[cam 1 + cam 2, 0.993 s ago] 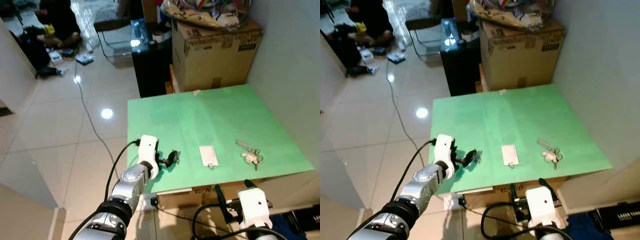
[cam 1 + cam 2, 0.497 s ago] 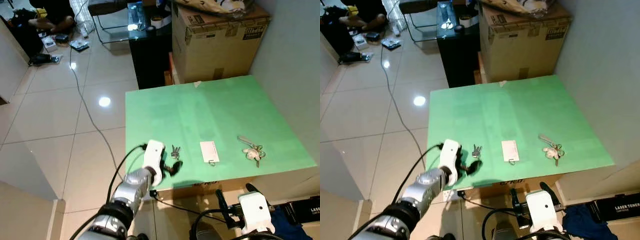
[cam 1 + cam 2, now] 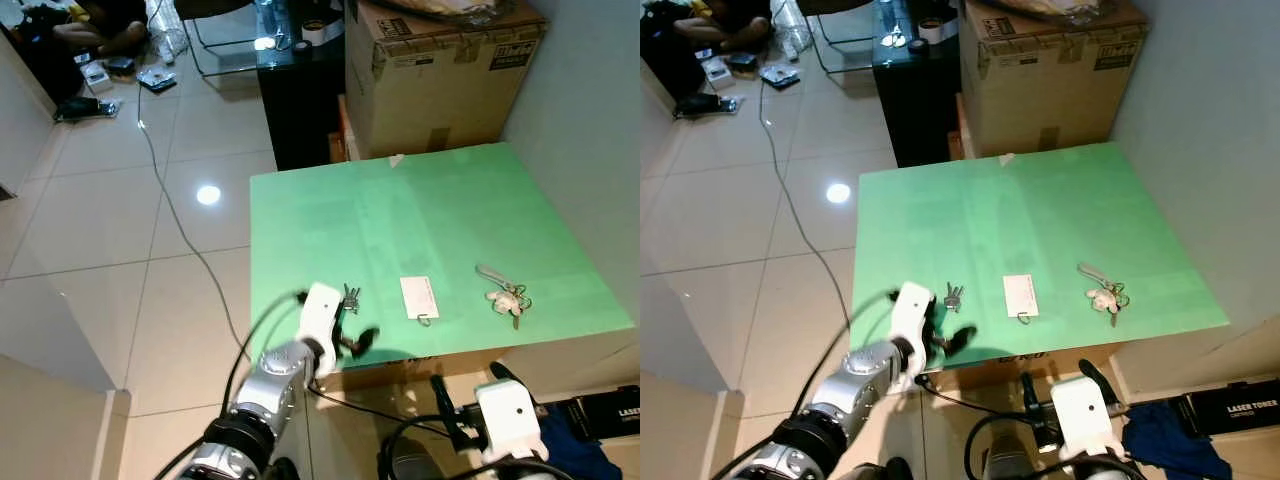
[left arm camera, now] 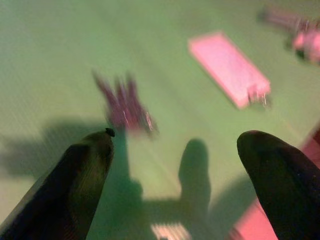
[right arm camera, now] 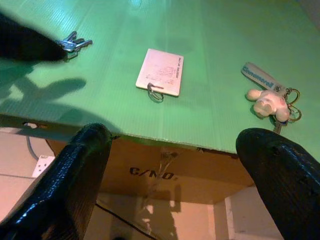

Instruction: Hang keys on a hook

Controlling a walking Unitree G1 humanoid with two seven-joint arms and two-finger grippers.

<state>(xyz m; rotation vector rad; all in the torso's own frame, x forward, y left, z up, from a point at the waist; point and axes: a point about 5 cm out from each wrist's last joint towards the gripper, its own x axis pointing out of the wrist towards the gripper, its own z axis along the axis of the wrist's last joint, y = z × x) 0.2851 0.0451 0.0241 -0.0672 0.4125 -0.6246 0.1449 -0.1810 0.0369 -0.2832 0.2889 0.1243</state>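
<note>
A small bunch of keys (image 3: 350, 296) lies on the green table (image 3: 420, 215) near its front left corner, blurred in the left wrist view (image 4: 125, 105). My left gripper (image 3: 357, 340) hovers open just in front of the keys, over the table's near edge, with nothing between its fingers (image 4: 75, 180). A white card with a ring (image 3: 418, 298) lies to the right of the keys. Farther right lies a keychain with a small plush and a strap (image 3: 503, 297). My right gripper (image 5: 180, 165) is open, low in front of the table's near edge.
A big cardboard box (image 3: 440, 80) and a black cabinet (image 3: 300, 110) stand behind the table. A grey wall (image 3: 590, 130) borders it on the right. A cable (image 3: 170, 200) runs across the tiled floor on the left. A person sits far back left (image 3: 100, 25).
My left gripper, which was over the small keys a second ago, has drawn back toward the near edge. The camera has shifted a little.
</note>
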